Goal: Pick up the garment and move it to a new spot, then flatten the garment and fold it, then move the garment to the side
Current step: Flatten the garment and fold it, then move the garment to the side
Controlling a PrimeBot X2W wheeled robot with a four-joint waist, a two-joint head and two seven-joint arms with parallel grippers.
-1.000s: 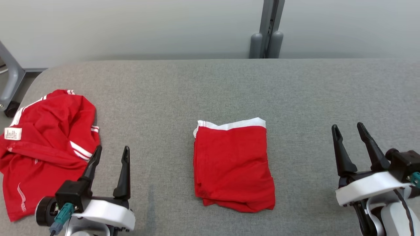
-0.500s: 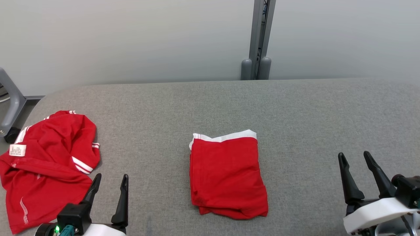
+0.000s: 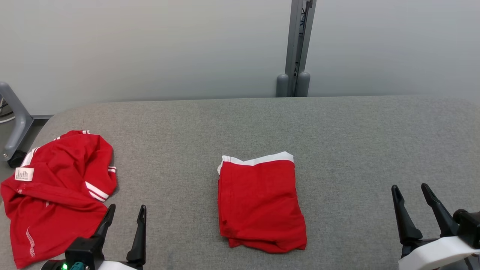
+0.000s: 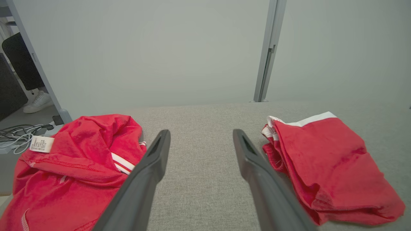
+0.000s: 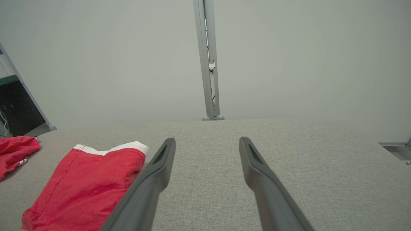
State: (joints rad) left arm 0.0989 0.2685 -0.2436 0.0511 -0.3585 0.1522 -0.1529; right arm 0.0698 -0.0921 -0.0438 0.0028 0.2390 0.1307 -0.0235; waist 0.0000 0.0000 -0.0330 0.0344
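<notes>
Head view: a grey fabric-covered worktop (image 3: 337,142) set against a pale wall, with a grey upright post (image 3: 298,45) behind its far edge. The folded garment (image 3: 260,206), red with a white band along its far edge, lies flat near the middle of the worktop, between the two grippers and touched by neither. A crumpled garment (image 3: 56,191), also red with white stripes and a white label (image 3: 24,174), lies in a heap at the worktop's left end, well apart from the folded one. The left gripper (image 3: 127,207) shows at the lower left, just beside the heap's near edge; its fingers stand apart with nothing between them. The right gripper (image 3: 409,186) shows at the lower right over bare worktop, its fingers likewise spread and empty.

Left wrist view: the two dark fingers frame a strip of bare worktop, with the crumpled garment to their left and the folded garment to their right.

Right wrist view: the fingers point toward the post, and the folded garment lies to their left.
</notes>
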